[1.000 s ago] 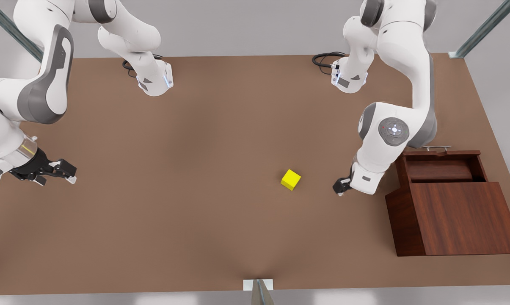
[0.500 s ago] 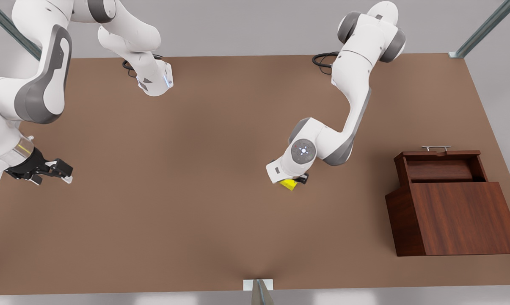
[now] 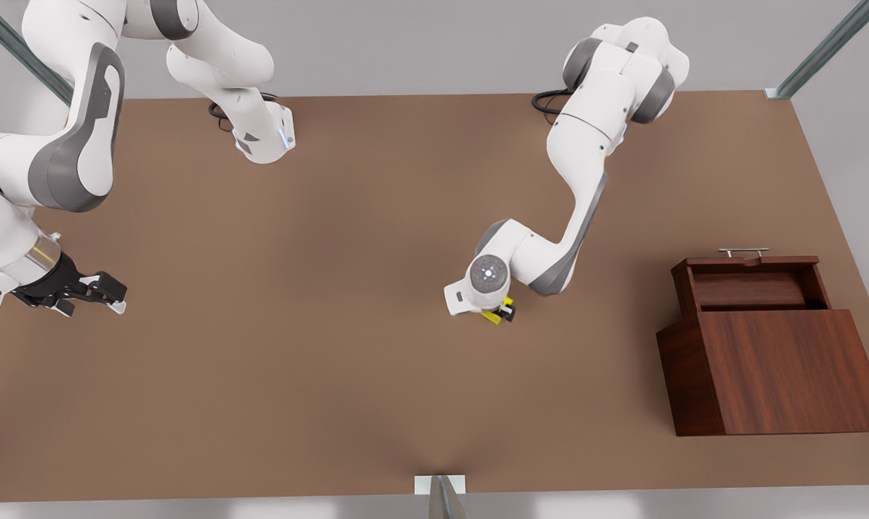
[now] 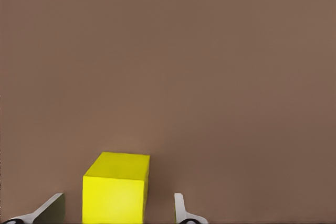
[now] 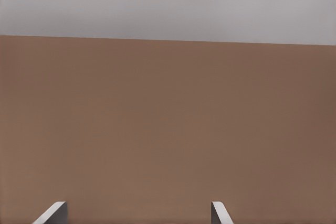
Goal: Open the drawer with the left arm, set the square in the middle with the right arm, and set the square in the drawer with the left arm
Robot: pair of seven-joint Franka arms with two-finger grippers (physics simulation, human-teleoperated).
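The left gripper (image 3: 497,311) straddles the yellow cube (image 4: 115,187) near the tabletop's (image 3: 333,288) centre, fingers (image 4: 180,209) spread with gaps either side, while the right gripper (image 3: 106,292) waits open by the front view's left edge.

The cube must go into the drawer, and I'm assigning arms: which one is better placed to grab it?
Left. Its gripper straddles the cube, open; the right gripper waits far off.
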